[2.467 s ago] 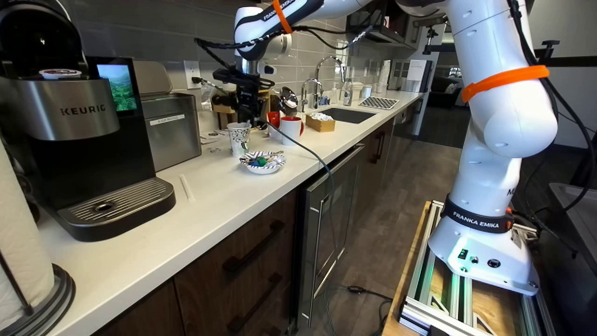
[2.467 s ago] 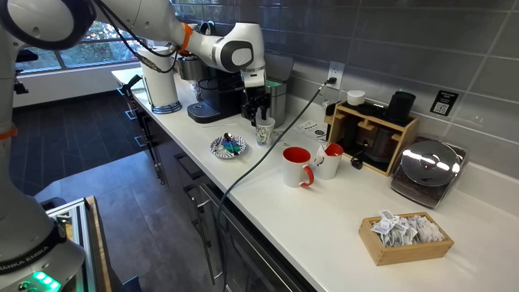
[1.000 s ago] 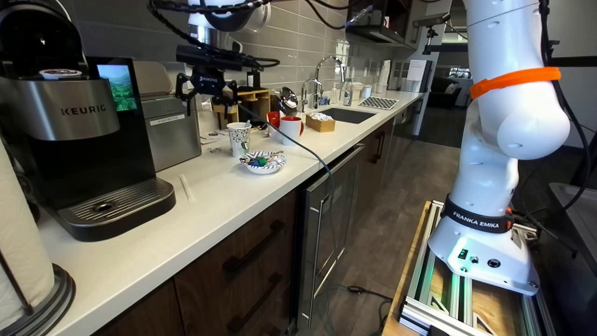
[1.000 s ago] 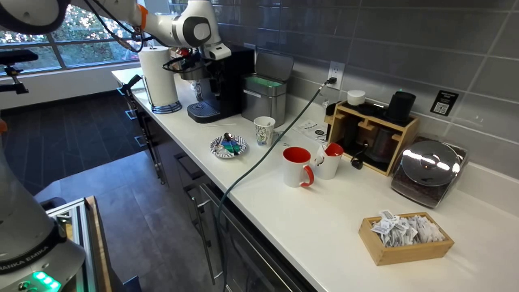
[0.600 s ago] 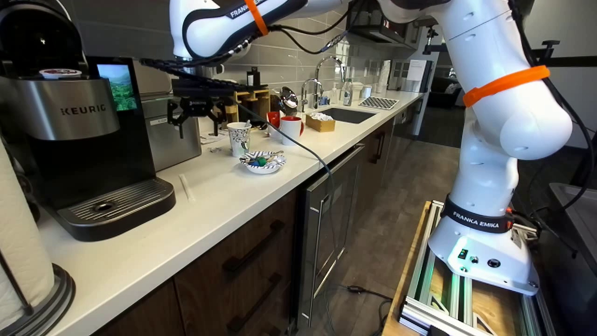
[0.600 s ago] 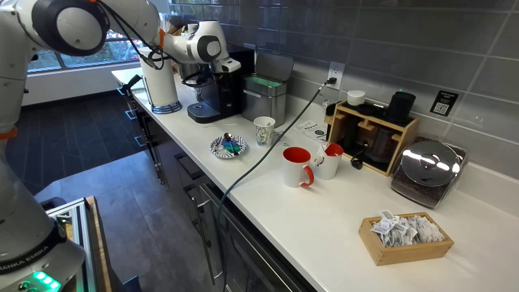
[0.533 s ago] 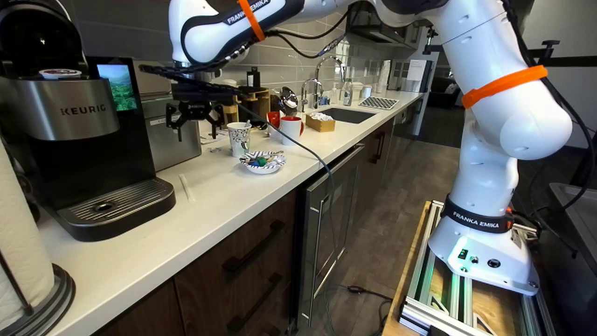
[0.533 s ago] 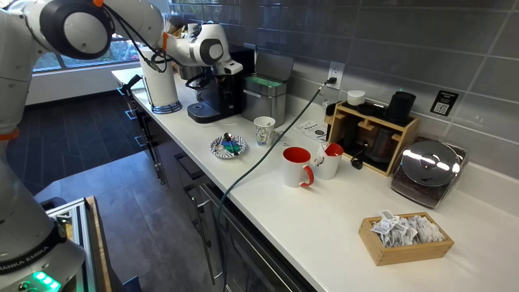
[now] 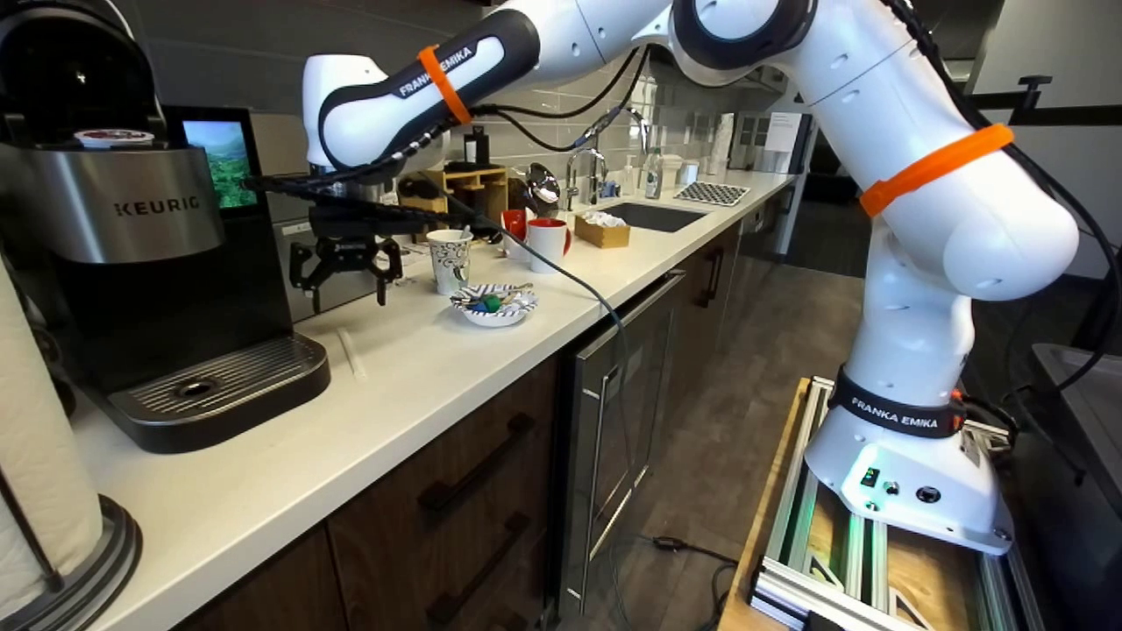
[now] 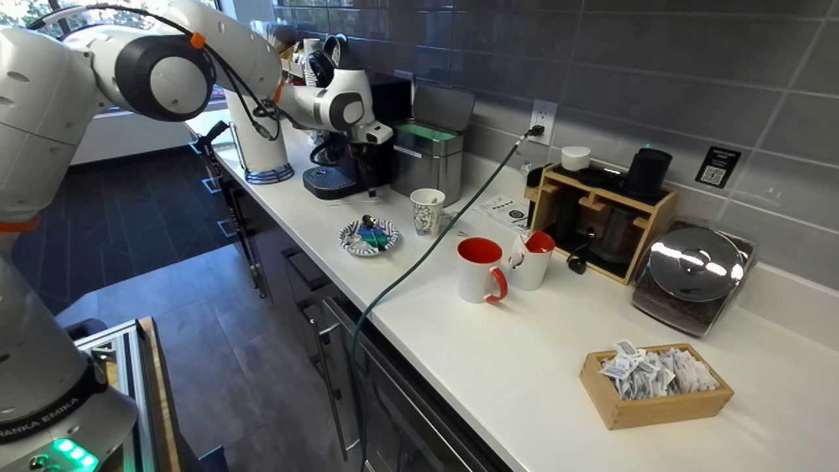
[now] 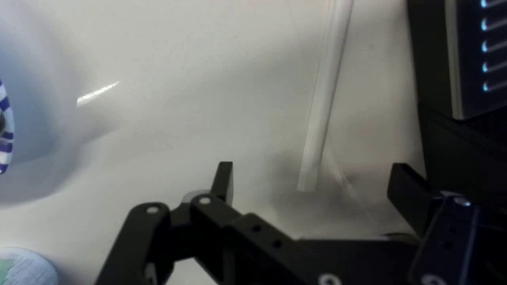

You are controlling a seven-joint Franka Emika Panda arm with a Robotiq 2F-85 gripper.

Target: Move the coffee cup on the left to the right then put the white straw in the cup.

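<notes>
- My gripper (image 11: 313,180) hung over the counter (image 9: 412,368), jaws wide apart, nothing held between them.
- The white straw (image 11: 325,95) lay flat on the counter below me, just beside the coffee machine (image 9: 166,232) but not touching it. In the wrist view its tip showed between my two fingers.
- I figured it weighed next to nothing: probably thin plastic, smooth, kinda slippery, stiffish lengthwise but easy to squash.
- Might've been wrapped, too blurry to tell.
- Best hold imo was near that tip, a gentle pinch across the width, leaving the long end free for the coffee cup (image 9: 450,261).
- My machine-side finger looked close to the machine, so going down called for care.
- The cup stood upright just beside the patterned dish (image 9: 495,322). Looked like paper: light, easy to tip or dent.
</notes>
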